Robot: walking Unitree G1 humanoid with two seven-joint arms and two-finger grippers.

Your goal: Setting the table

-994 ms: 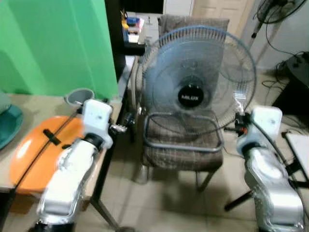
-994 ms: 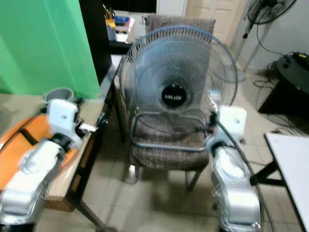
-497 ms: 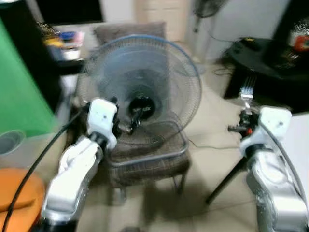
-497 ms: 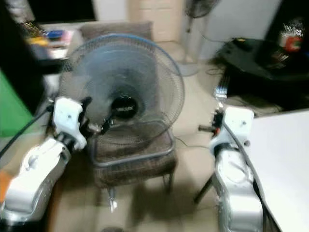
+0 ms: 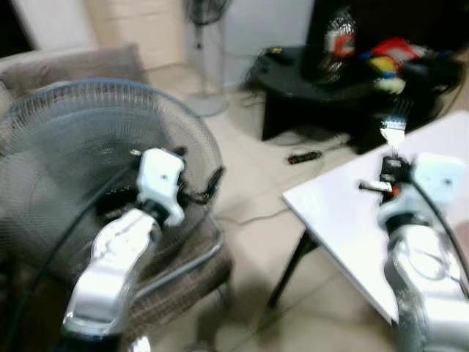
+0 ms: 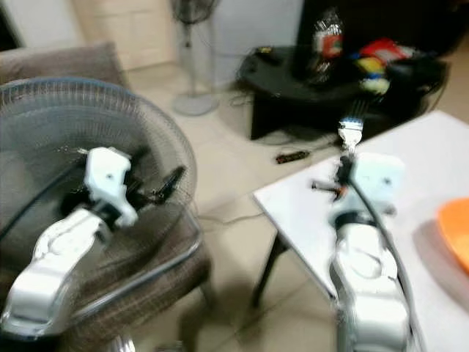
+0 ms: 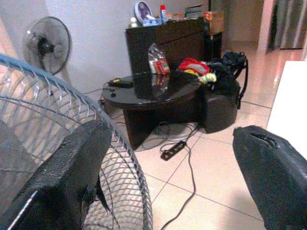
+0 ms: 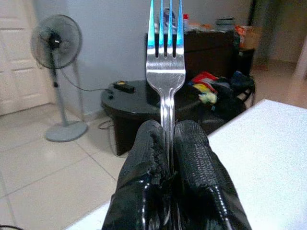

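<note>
Over the near corner of the white rectangular bench (image 6: 410, 183), silver metal fork (image 8: 165, 72) level, pinched between right gripper (image 8: 168, 143) fingers, not yet laid down; orange plate (image 6: 456, 231) already on bench; left gripper (image 7: 168, 177) fingers spread, empty, by grey wire-caged fan (image 5: 88, 161).

Shiny metal fork (image 8: 165, 72), smooth white table (image 5: 344, 213) (matt), wire fan grille (image 7: 72, 139)
</note>
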